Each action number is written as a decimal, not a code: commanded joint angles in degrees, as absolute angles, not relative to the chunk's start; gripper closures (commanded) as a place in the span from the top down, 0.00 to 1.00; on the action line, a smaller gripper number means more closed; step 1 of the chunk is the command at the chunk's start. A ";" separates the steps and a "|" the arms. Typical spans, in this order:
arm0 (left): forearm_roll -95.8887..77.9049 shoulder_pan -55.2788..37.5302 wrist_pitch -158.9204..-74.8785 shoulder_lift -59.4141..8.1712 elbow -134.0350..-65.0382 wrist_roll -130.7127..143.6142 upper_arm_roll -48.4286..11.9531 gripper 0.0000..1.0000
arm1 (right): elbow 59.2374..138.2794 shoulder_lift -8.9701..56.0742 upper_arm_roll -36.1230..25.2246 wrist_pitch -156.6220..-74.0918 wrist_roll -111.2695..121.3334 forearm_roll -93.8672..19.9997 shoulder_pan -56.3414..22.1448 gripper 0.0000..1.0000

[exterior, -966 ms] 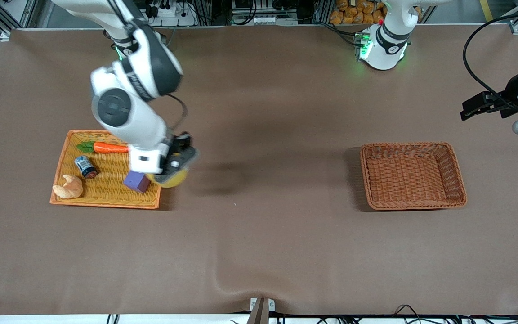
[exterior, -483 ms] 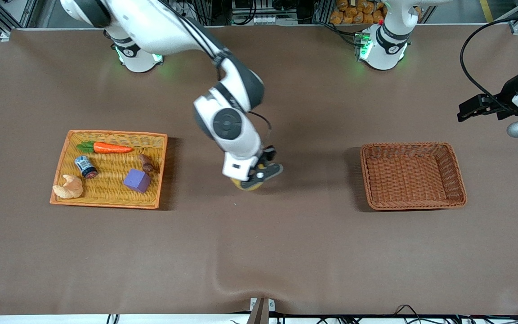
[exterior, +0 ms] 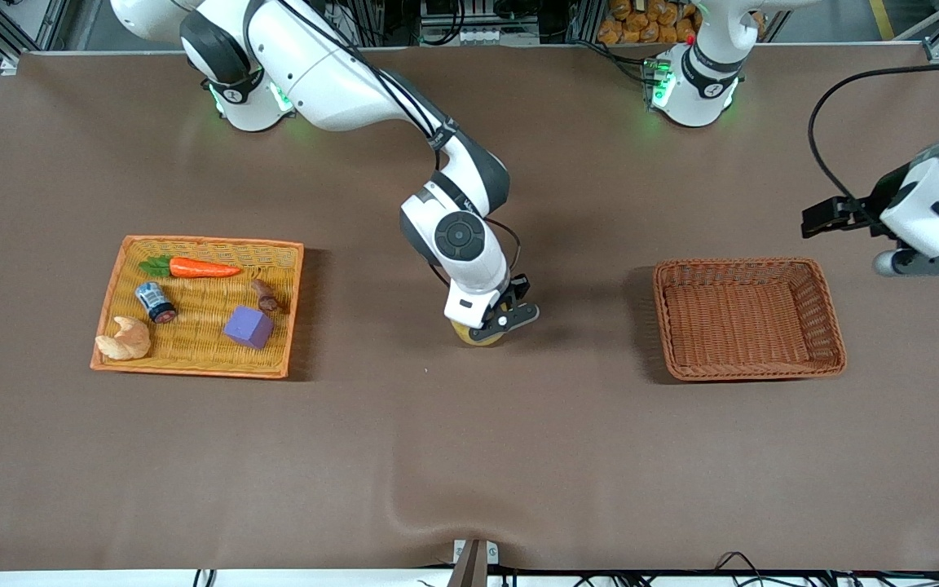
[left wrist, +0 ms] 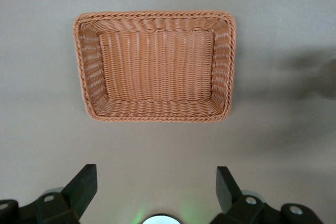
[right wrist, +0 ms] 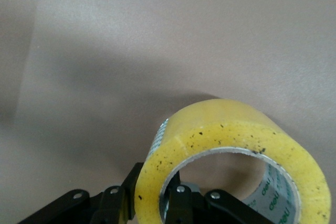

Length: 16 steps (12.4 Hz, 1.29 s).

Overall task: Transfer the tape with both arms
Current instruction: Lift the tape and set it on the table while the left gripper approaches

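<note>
At the right arm's end of the counter [exterior: 453, 456] an orange tray [exterior: 293, 310] is seen, carrying a carrot [exterior: 192, 267], a small can [exterior: 155, 302], a croissant [exterior: 123, 338] and a purple cube [exterior: 249, 327]. Over the bare middle of the counter, between the tray and the brown basket [exterior: 832, 326], the right gripper [exterior: 495, 324] is held low with its jaws clamped on the tape [exterior: 476, 336], one jaw inside the ring and one outside it, as the right wrist view makes plain [right wrist: 231, 156]. The step in hand is judged to be a set-down or hand-over at mid-counter; it would be done well if the roll were lowered until it rests on the cloth before the jaws are released (a roll let go on its edge may wheel away), and left where the other arm can reach it. Toward the left arm's end, the left gripper [exterior: 824, 216] is kept waiting in the air with its jaws apart, near the basket's corner. The front view hides most of the tape under the gripper, whereas the right wrist view shows its grey-white core and the grip on its wall; the left wrist view shows the spread fingers [left wrist: 81, 184] and the basket [left wrist: 84, 77] lying empty.
</note>
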State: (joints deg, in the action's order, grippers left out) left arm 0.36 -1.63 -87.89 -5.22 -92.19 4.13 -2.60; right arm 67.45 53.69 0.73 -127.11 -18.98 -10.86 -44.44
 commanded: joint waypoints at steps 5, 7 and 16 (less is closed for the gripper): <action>-0.35 -1.49 -93.34 -5.89 -97.12 4.04 -4.48 1.00 | 64.95 52.92 0.09 -125.51 -20.57 -11.95 -44.56 0.96; -0.53 -2.54 -93.51 -6.06 -96.94 4.22 -4.57 1.00 | 65.04 48.19 0.00 -120.80 -20.65 -12.04 -42.11 1.00; -0.44 -16.93 -103.34 -12.91 -96.68 27.37 -9.40 1.00 | 81.19 21.56 -4.83 -105.73 -9.34 -8.46 -26.38 1.00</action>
